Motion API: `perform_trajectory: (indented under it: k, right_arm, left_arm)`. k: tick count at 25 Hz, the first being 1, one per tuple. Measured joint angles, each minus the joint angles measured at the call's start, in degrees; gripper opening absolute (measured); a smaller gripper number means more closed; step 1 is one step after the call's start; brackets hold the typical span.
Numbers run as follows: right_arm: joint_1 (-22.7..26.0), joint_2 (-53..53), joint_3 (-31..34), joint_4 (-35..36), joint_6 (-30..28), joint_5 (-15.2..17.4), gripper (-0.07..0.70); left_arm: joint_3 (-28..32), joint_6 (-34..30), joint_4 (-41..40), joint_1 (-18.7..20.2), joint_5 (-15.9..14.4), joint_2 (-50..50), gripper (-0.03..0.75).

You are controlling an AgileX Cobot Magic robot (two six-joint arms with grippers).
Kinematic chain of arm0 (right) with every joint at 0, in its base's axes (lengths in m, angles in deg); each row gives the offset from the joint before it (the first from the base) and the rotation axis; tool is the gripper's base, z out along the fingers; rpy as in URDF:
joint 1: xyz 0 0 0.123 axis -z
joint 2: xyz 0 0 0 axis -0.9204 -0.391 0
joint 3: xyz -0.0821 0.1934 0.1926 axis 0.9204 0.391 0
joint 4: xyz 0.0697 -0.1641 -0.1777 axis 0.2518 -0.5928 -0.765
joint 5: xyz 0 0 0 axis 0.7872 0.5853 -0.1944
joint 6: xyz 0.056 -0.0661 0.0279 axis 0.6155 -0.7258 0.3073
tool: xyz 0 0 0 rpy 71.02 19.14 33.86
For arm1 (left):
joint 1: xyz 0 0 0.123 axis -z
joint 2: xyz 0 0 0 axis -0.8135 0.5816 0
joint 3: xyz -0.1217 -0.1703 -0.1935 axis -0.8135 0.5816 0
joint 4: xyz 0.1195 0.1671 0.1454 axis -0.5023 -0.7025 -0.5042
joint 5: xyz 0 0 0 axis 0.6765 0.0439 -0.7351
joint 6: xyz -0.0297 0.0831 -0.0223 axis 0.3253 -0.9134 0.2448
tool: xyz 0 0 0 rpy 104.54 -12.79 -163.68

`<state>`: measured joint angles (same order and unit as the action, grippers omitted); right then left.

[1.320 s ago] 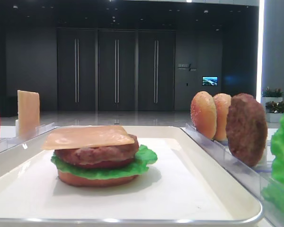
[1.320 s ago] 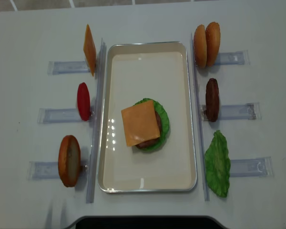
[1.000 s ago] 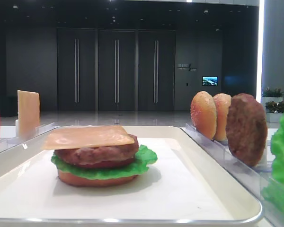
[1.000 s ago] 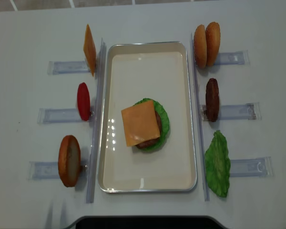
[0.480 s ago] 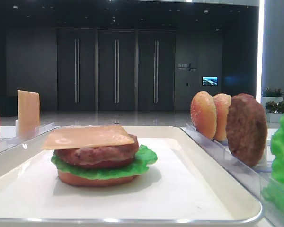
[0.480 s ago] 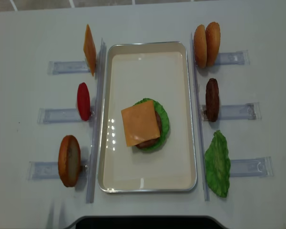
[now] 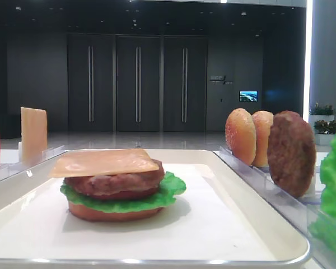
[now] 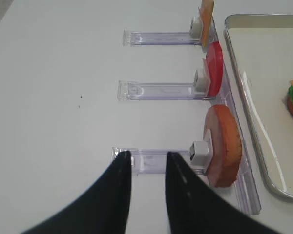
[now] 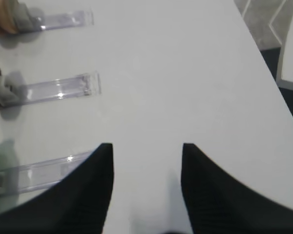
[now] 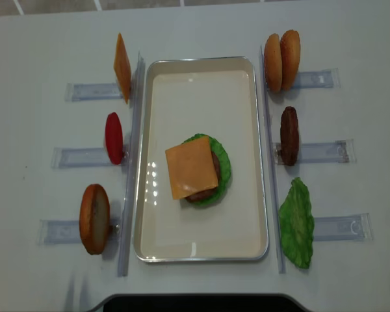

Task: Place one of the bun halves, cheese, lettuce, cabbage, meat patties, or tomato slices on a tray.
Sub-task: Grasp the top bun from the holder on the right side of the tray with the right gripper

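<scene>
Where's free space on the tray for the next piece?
The tray is bare on its far half, between the stack's cheese and the far rim, plus a narrower strip at the near rim. Both long sides outside are crowded with racks.

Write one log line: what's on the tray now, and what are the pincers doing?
tray: bun bottom, lettuce, patty, cheese on top | left pincer: mostly shut, empty, by rack | right pincer: open, empty, over table

no legible text; wall sign point(image 7: 220, 79) too small

Tray point(image 10: 201, 250) mid-tabletop point(image 10: 39, 52), stacked burger point(image 10: 198, 170) inside; cheese point(image 10: 122, 67), tomato slice point(image 10: 114, 138) left; bun halves point(image 10: 281, 61), meat patty point(image 10: 288, 135), lettuce point(image 10: 297, 223) right.
</scene>
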<state>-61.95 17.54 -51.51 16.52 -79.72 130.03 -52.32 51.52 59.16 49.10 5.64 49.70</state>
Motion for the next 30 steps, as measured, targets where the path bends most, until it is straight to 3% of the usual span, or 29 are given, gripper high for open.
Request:
perform_trajectory:
  k: [4,9,16,19,25,30]
  right_arm:
    - [0.00,-25.44,-8.31,-0.84,0.33,-5.54,0.309]
    - [0.00,-52.46,-22.44,-1.65,-0.96,-6.23,0.309]
    - [0.00,-73.27,-41.10,-1.92,-1.91,-6.81,0.308]
    - [0.00,-79.09,-49.18,-1.92,-1.91,-4.68,0.308]
    - [-0.29,-89.45,-64.73,-1.79,-2.86,4.89,0.308]
    - [-5.96,-91.54,-68.15,-0.40,-0.72,8.37,0.308]
  left_arm:
    - [0.00,0.00,0.00,0.00,0.00,0.00,0.182]
    - [0.00,0.00,0.00,0.00,-0.05,0.00,0.181]
    - [0.00,0.00,0.00,0.00,-0.05,0.00,0.153]
    - [0.00,0.00,0.00,0.00,-0.05,0.00,0.135]
    - [0.00,0.00,0.00,0.00,-0.05,0.00,0.102]
    - [0.00,0.00,0.00,0.00,-0.05,0.00,0.078]
